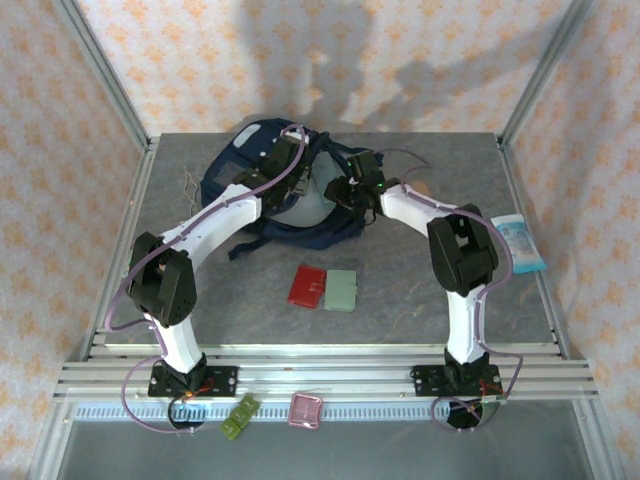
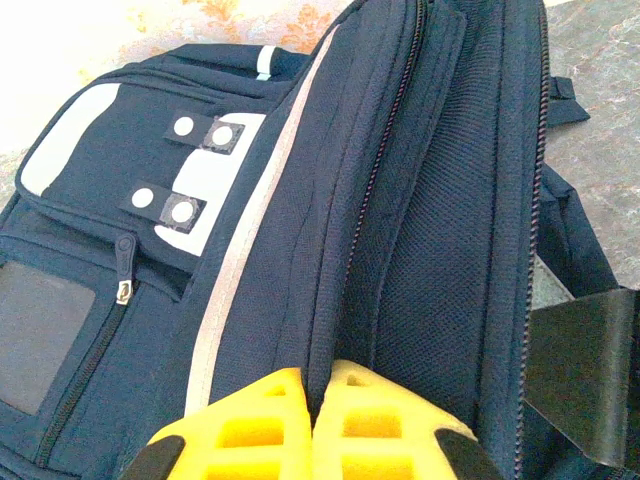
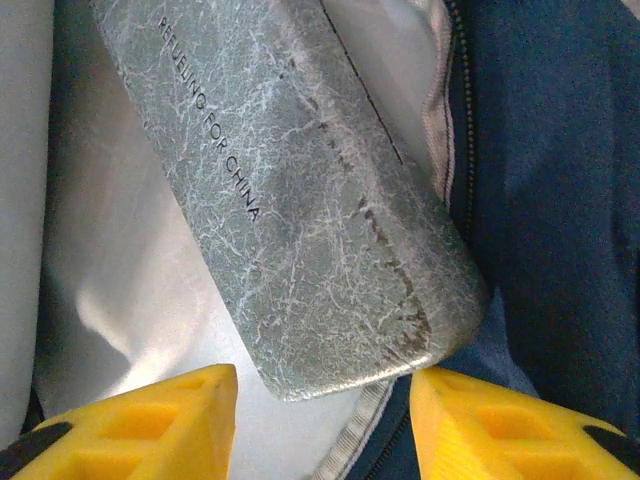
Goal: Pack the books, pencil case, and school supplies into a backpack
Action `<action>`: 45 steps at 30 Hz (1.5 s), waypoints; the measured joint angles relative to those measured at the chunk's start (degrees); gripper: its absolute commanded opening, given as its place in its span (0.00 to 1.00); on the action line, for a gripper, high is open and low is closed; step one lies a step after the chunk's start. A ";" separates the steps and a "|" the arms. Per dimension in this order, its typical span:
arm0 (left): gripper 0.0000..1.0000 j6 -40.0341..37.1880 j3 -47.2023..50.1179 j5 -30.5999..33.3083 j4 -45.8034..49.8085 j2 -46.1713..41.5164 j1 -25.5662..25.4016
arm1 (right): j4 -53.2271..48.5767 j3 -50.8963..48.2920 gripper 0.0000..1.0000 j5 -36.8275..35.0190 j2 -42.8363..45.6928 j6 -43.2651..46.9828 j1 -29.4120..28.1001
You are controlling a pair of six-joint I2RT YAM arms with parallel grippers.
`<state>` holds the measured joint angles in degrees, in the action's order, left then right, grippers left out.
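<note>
The navy backpack (image 1: 232, 176) lies at the back middle of the table with its mouth held open. My left gripper (image 2: 318, 385) is shut on a fold of the backpack's (image 2: 250, 300) zipper rim, seen above the bag in the top view (image 1: 292, 150). My right gripper (image 3: 322, 400) is open at the bag's mouth (image 1: 347, 188). The slate-grey pencil case lies on the pale lining inside, its near end between my fingers, unpinched. The red book (image 1: 306, 285) and pale green book (image 1: 341, 290) lie side by side on the table. Books and pencil case are in view.
A light-blue plastic packet (image 1: 518, 243) lies at the right edge. A thin metal tool (image 1: 185, 183) lies left of the bag. A tan bit (image 1: 420, 186) shows behind my right forearm; I cannot tell what it is. Metal frame rails edge the table.
</note>
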<state>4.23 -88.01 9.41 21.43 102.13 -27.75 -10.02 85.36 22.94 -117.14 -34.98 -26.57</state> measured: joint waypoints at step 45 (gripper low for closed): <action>0.00 0.24 0.11 1.53 0.09 -0.96 -0.76 | 15.43 1.46 0.73 6.93 -5.70 2.73 1.73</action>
<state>4.47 -87.90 10.94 21.52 101.16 -28.51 5.41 86.83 29.87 -122.85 -32.25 -24.84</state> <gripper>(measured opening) 0.054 0.690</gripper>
